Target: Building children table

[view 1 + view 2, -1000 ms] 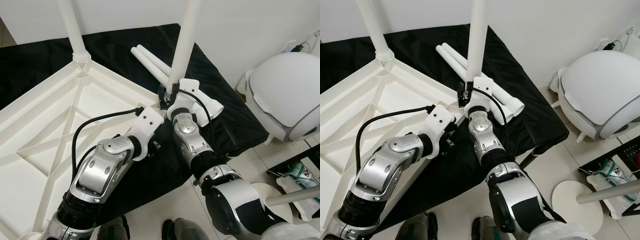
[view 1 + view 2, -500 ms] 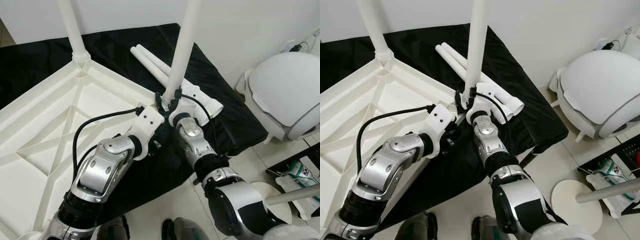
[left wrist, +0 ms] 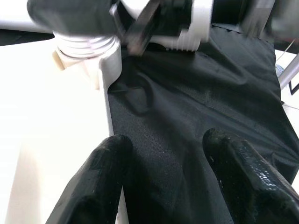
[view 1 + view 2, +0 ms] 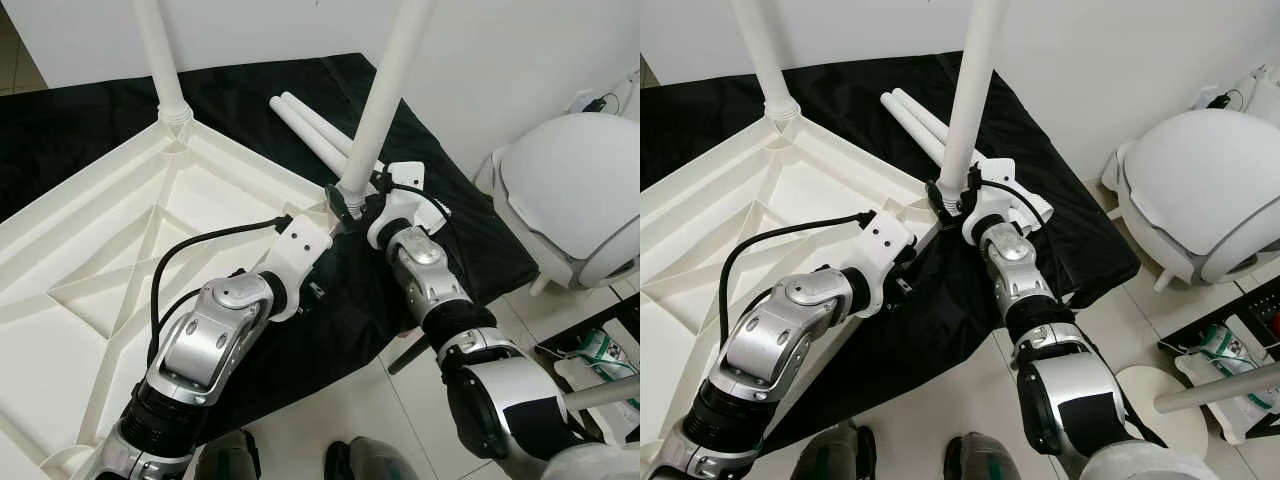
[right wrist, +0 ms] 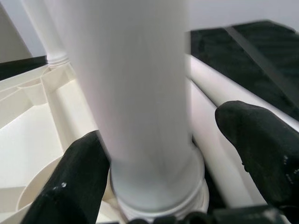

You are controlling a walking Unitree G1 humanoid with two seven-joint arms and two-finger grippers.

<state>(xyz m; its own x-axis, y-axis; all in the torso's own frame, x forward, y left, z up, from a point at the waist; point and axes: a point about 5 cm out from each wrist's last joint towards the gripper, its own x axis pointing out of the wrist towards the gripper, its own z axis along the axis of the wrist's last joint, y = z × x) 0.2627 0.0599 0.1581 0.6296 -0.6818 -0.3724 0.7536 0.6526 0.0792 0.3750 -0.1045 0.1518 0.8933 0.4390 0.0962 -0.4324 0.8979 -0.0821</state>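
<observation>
The upturned table top looks like cream plastic, smooth and slightly glossy, with moulded ribs. The table legs are white plastic tubes, smooth with a soft shine. Under them lies a black cloth, matt and finely woven, with some wrinkles. The arms are brushed silver metal with white plastic covers, and the fingers are black, a little rubbery and shiny. At 3 o'clock a white rounded shell looks like glossy plastic. The floor has pale, smooth tiles.
</observation>
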